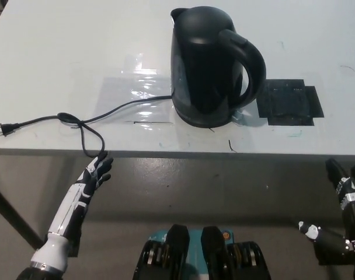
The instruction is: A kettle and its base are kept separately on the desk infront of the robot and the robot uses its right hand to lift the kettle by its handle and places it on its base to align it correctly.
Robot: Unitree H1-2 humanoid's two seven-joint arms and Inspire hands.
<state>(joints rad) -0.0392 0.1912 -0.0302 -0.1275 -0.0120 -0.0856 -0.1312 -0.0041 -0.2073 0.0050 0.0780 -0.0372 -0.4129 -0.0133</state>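
Right hand (344,192), holding nothing, fingers apparently spread below the bench's (61,46) front edge, should let the kettle (209,64) sit squarely on its base near mid-bench, while the left hand (96,175) rests open.

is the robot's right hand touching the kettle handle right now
Apart. The head view shows the right hand low below the desk edge, bare desk between it and the kettle handle.
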